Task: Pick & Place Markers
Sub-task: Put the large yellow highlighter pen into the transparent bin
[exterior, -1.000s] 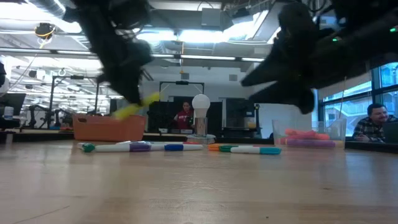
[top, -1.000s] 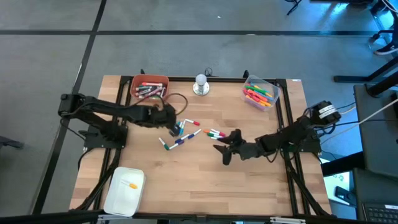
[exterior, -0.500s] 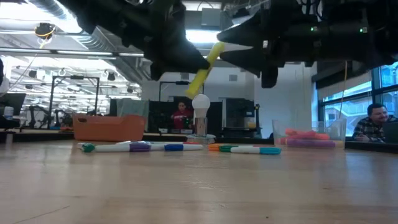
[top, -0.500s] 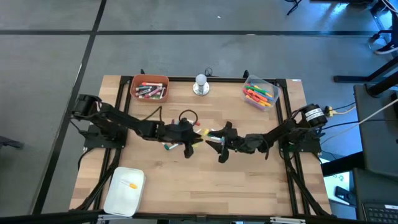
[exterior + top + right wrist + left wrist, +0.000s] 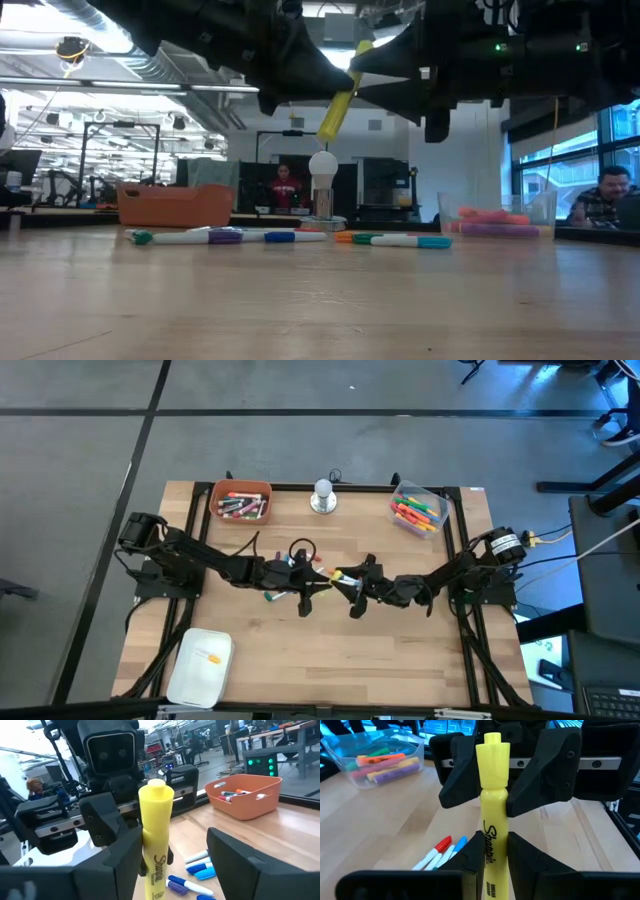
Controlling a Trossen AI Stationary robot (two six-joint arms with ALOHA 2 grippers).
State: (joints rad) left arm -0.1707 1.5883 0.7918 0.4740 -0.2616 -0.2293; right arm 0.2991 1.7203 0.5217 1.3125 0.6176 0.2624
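Observation:
A yellow highlighter (image 5: 493, 805) is in my left gripper (image 5: 495, 857), lifted above the table's middle (image 5: 322, 573). It shows tilted in the low view (image 5: 340, 95). My right gripper (image 5: 174, 851) is open and faces the left one. Its fingers stand on either side of the highlighter's capped end (image 5: 156, 800); I cannot tell whether the nearer finger touches it. Several loose markers (image 5: 275, 592) lie flat on the wood under both grippers, in a row in the low view (image 5: 280, 237). My left gripper pinches the yellow highlighter between its two fingers at the lower part of the barrel (image 5: 491, 870), by the printed name. The capped end (image 5: 492, 750) sticks out ahead toward the right gripper. The highlighter is lifted clear of the table and tilted.
An orange bin (image 5: 240, 500) with markers stands at the far left, a clear bin (image 5: 417, 510) with markers at the far right, and a silver knob-like object (image 5: 322, 495) between them. A white container (image 5: 200, 665) sits at the near left corner. People show in the room behind.
My left gripper has carried the yellow highlighter up from the loose markers and toward the table's right, tipping it more upright. My right gripper has risen, and now its open fingers flank the highlighter's capped end. Over the last half second both moved only slightly.

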